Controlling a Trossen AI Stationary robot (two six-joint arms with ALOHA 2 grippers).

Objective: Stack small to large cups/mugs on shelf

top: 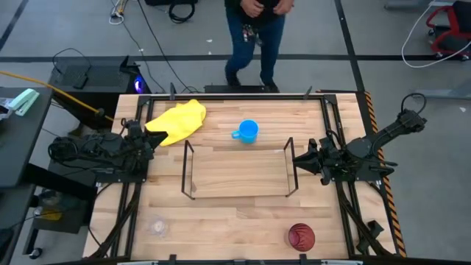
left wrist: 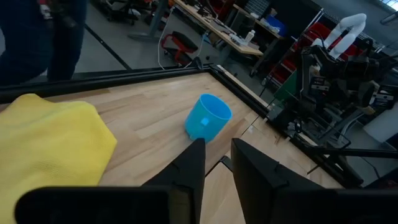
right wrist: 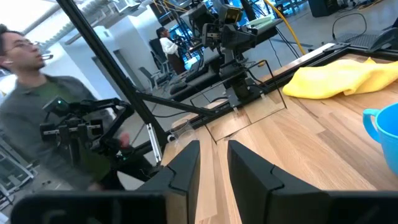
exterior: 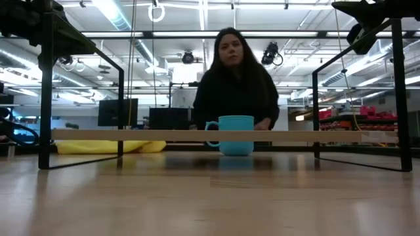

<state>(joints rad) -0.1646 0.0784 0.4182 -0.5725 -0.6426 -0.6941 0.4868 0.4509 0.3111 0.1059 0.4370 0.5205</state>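
The black wire shelf (top: pixel 239 171) stands on the middle of the table, with nothing on it. The blue mug (top: pixel 248 131) stands upright on the table just beyond the shelf's far side; it also shows in the low view (exterior: pixel 235 134) and the left wrist view (left wrist: pixel 208 117). The clear cup (top: pixel 157 226) stands near the front left. The dark red cup (top: pixel 300 236) stands near the front right. My left gripper (top: pixel 151 143) is part open and empty at the table's left edge, beside the yellow cloth (top: pixel 176 121). My right gripper (top: pixel 298 160) is part open and empty just right of the shelf's right end frame.
The yellow cloth lies crumpled at the far left of the table. Black rails (top: pixel 335 132) run along the table's edges. A person (top: pixel 254 37) stands just beyond the far edge. Bare wood lies between the shelf and the front cups.
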